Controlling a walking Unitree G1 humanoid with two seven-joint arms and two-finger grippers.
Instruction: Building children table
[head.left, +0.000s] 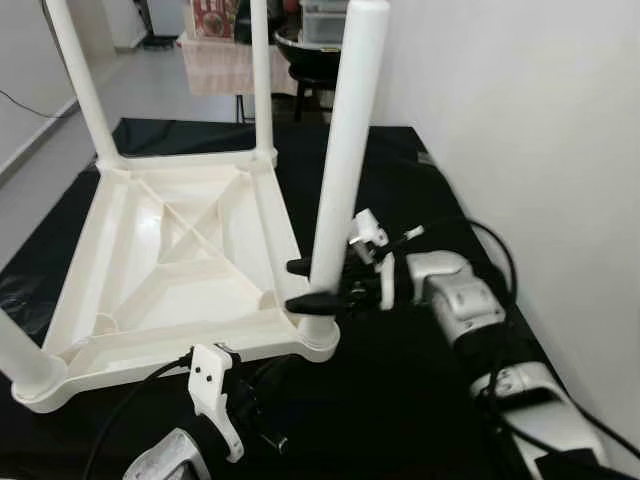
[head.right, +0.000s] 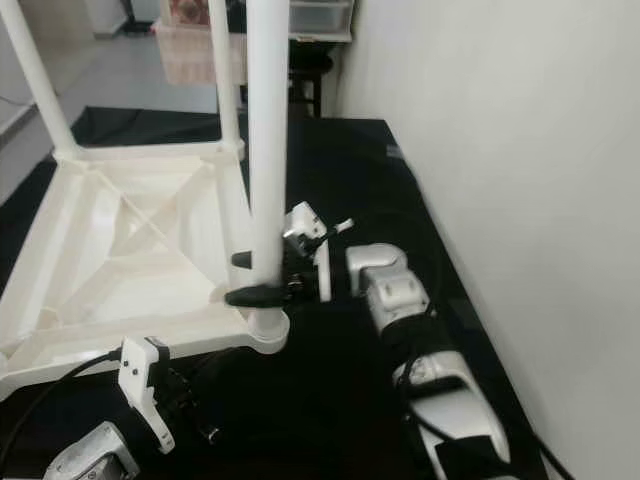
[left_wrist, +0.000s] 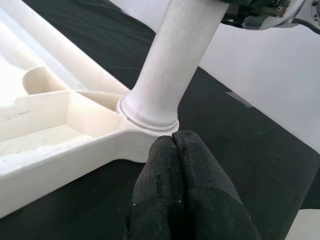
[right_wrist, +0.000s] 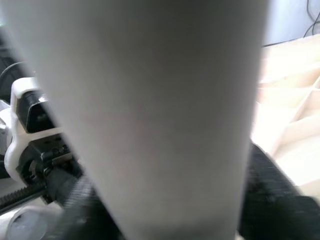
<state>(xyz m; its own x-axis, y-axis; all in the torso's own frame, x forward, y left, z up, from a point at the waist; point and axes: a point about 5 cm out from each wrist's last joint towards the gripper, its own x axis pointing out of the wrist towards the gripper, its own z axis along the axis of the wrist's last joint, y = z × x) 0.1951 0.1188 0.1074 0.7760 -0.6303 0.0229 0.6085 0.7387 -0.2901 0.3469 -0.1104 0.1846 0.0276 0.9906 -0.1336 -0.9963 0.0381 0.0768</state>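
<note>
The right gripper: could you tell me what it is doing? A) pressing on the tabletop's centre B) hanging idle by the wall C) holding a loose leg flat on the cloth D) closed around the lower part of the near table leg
D: the right gripper has one black finger on each side of the upright white leg, just above its socket in the upturned tabletop.

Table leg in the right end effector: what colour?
White, like the table top; the table leg shows best in the left eye view.
</note>
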